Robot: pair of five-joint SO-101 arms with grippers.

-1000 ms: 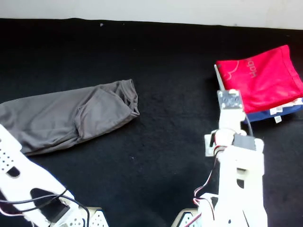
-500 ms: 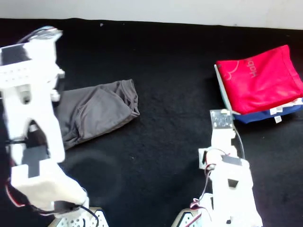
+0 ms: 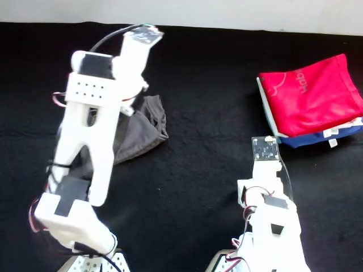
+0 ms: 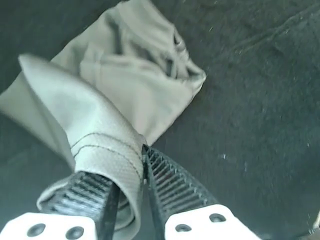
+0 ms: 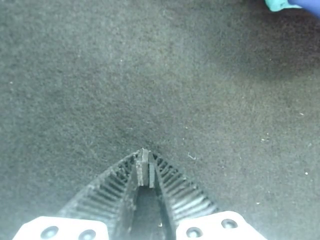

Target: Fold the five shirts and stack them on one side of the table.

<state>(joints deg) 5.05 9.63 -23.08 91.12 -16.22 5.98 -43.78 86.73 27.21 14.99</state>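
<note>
A grey shirt (image 3: 146, 122) lies left of the table's middle, its left part hidden under my left arm (image 3: 93, 130). In the left wrist view my left gripper (image 4: 142, 150) is shut on a hem of the grey shirt (image 4: 145, 75), holding a raised fold above the rest of the cloth. At the right side a folded red shirt (image 3: 312, 93) tops a stack with a blue shirt (image 3: 317, 137) under it. My right arm (image 3: 266, 187) stands in front of that stack, apart from it. The right gripper (image 5: 144, 167) is shut on nothing, over bare black cloth.
A black cloth (image 3: 210, 85) covers the table, with a pale wall strip along the far edge. A teal edge (image 5: 282, 4) of the stack shows in the right wrist view. Bare cloth lies between the grey shirt and the stack.
My left arm swung up from the front left and across the grey shirt toward the right, carrying one end with it. The right arm drew back from the red stack toward the front.
</note>
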